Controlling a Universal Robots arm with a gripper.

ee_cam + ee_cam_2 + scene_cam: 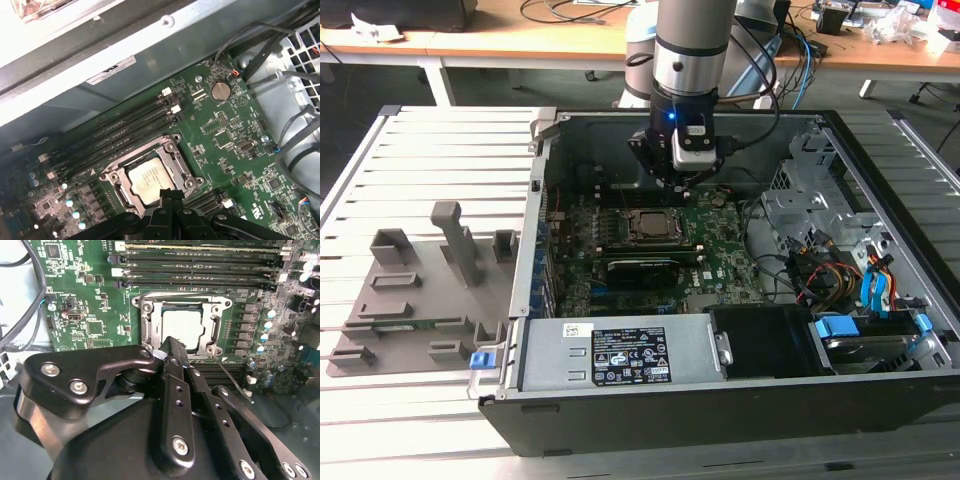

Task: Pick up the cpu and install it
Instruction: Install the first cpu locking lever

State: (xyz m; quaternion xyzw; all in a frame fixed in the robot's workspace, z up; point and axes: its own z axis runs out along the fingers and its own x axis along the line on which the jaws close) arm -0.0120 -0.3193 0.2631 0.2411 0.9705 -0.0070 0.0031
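The cpu (181, 326) lies flat in the silvery socket frame (145, 315) on the green motherboard (80, 300), silvery top up. In the first wrist view the cpu (148, 179) sits just beyond my fingertips. My gripper (171, 343) hangs above the socket's near edge, fingers pressed together with nothing between them. The exterior view has the gripper (686, 186) inside the open computer case, above and toward that view's right of the cpu (648, 226). A thin latch lever (234, 382) sticks out beside the socket.
Memory slots (200, 260) run along one side of the socket. A power supply (620, 355) fills the case front, and a drive cage with coloured cables (840, 265) stands at the exterior view's right. A grey fixture plate with blocks (420, 290) lies outside the case.
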